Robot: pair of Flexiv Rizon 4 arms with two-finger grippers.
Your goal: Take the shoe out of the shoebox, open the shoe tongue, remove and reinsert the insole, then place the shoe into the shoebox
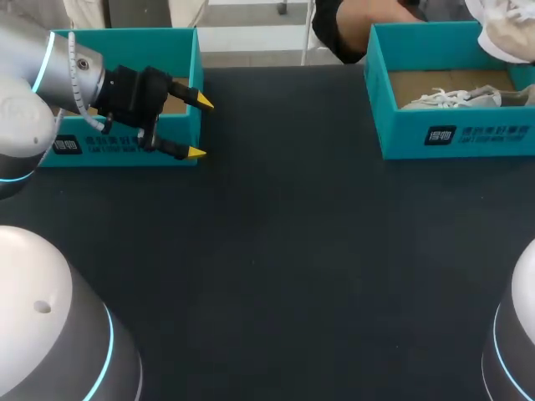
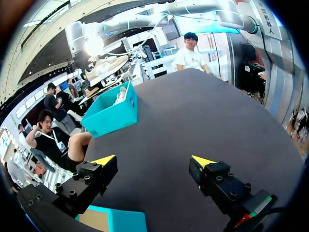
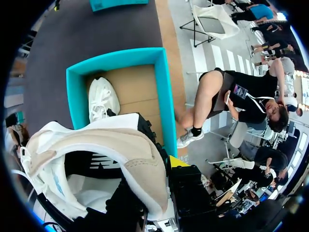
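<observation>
The big dark table [image 1: 276, 251] fills most of the scene. My left arm [image 1: 33, 75] comes in at the far left. Only the round base of my right arm [image 1: 518, 334] shows at the near right.

Two blue-green boxes sit at the far side of the table, well apart. The left shoebox [image 1: 125, 42] is at the far left and shows only its brown floor. The right shoebox [image 1: 456, 138] is at the far right.

The shoe [image 3: 96, 150] is white and tan. It is up in the air above the right shoebox, and a bit of it shows at the far right corner of the head view [image 1: 506, 33]. The other shoe [image 1: 451, 98] is white too. It lies inside the right shoebox on the brown floor, close to the near wall.

The right gripper [image 3: 130, 198] holds the shoe up tight. The shoe covers most of it. One yellow tip [image 3: 178, 162] peeks out beside the shoe.

The left gripper [image 1: 201, 128] hangs over the right end of the left shoebox. Its two fingers are spread wide, with nothing between them. From its own wrist view [image 2: 153, 160] the bare table lies ahead, and the right shoebox [image 2: 113, 113] is far off.
</observation>
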